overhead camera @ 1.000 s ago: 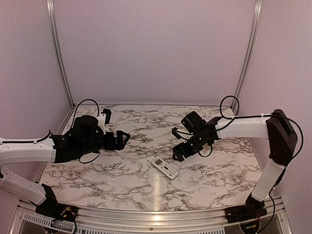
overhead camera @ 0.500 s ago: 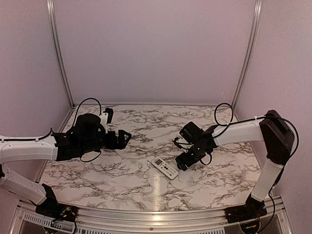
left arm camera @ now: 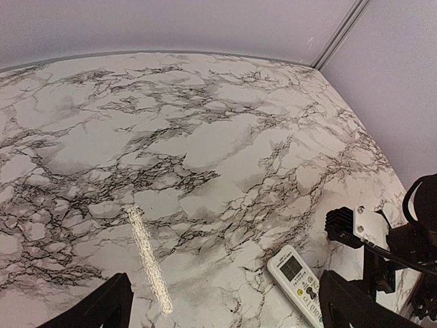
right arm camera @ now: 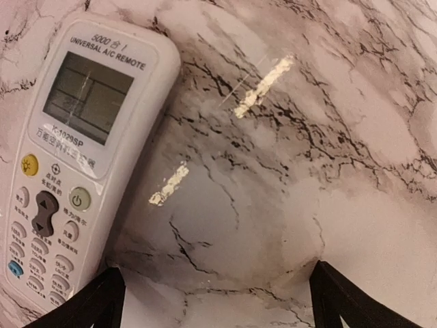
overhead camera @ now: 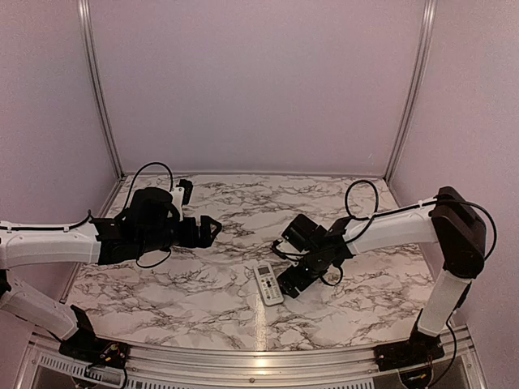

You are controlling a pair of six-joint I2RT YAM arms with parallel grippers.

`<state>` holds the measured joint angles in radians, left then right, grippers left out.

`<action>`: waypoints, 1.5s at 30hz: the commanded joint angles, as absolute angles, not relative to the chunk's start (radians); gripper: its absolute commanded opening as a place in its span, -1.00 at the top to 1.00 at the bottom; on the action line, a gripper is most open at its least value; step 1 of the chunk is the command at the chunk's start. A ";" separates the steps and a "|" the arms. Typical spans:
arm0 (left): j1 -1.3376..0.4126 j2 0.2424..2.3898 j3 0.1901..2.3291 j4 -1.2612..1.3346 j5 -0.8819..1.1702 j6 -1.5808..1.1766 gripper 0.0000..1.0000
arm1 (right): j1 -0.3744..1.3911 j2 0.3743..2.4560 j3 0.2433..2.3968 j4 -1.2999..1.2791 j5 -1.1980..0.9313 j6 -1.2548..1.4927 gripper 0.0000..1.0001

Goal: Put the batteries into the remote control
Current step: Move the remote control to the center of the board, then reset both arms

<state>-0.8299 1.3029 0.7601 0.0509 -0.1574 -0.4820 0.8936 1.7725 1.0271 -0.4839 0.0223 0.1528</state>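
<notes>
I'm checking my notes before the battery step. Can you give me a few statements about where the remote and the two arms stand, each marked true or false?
1. The slim white rectangular remote control lies screen side up on the white marble-patterned table. True.
2. The right gripper has its fingers closed on the remote control. False: its fingers are spread, and the remote control lies off to one side of them, ungripped.
3. The left gripper is open and holds nothing. True.
4. Two batteries lie on the table beside the remote control. False: no batteries show in any view.
</notes>
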 commanded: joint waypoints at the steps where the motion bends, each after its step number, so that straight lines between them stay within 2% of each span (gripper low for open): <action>1: -0.823 1.321 0.798 0.026 -0.143 -0.466 -0.98 | 0.917 1.774 1.042 -0.464 -0.104 0.182 -0.87; 8: -0.823 1.330 0.816 0.013 -0.139 -0.465 -0.98 | 0.923 1.780 1.045 -0.457 -0.162 0.172 -0.92; 12: -0.821 1.335 0.830 0.002 -0.130 -0.460 -0.98 | 0.904 1.713 1.027 -0.413 -0.249 0.166 -0.95; 20: -0.781 1.365 0.966 -0.111 -0.115 -0.402 -0.98 | 0.753 1.481 1.013 -0.304 -0.360 0.153 -0.97; 26: -0.704 1.399 1.041 -0.156 -0.092 -0.381 -0.98 | 0.621 1.399 1.004 -0.178 -0.415 0.164 -0.98; 35: -0.678 1.453 0.900 -0.033 -0.068 -0.468 -0.98 | 0.460 1.427 0.812 0.108 -0.588 0.247 -0.97; 45: -0.678 1.473 0.751 0.135 -0.079 -0.546 -0.98 | 0.445 1.506 0.636 0.373 -0.640 0.330 -0.97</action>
<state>-0.6796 1.4719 0.7830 0.0296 -0.0784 -0.5110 0.4503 1.4929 0.6521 0.2153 -0.5983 0.2810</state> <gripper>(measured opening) 0.989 0.987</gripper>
